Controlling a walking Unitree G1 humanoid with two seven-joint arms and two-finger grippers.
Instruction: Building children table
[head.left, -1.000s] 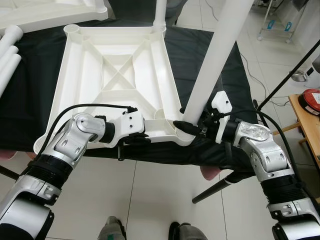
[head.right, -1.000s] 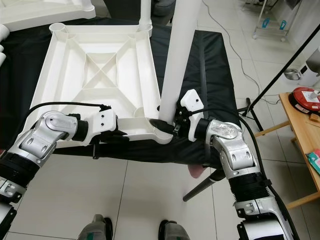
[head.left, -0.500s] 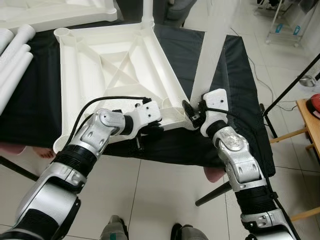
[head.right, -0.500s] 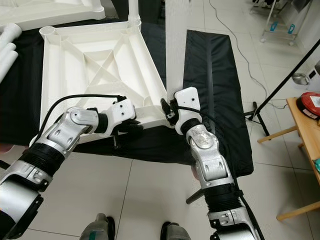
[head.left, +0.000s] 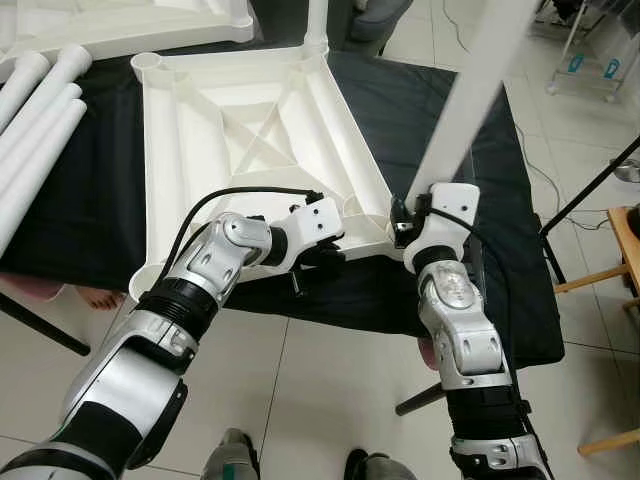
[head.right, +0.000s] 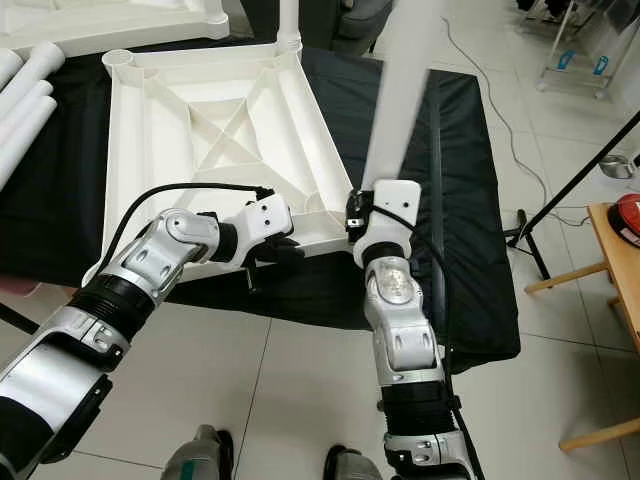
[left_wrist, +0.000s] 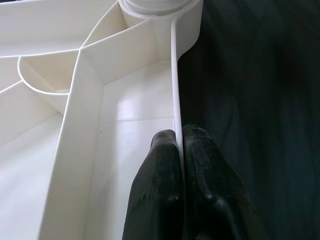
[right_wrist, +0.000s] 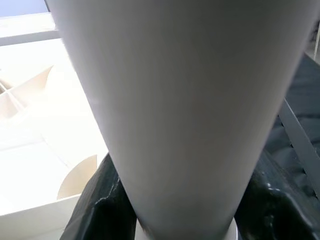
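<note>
While the upturned white tabletop (head.left: 250, 140) lies on the black-draped desk (head.left: 420, 110) | left gripper (left_wrist: 178, 145) jaws pinch its near rim | right gripper (right_wrist: 175, 200) jaws clasp a white leg (head.left: 470, 95) at the near-right corner socket | spare legs (head.left: 40, 120) far left

The leg (head.left: 470, 95) is blurred in both eye views, and its upper end is cut by the top edge. Its foot, near the tabletop (head.left: 255, 140) corner, is hidden behind the right hand (head.left: 403, 222). In the right wrist view the leg is so close that its edges run out of the picture, and the black fingers (right_wrist: 102, 210) show only partly on both sides. The spare legs (head.left: 40, 120) are cut by the left edge. A second leg (head.left: 317, 22) standing at the far corner is also cut by the top edge.
</note>
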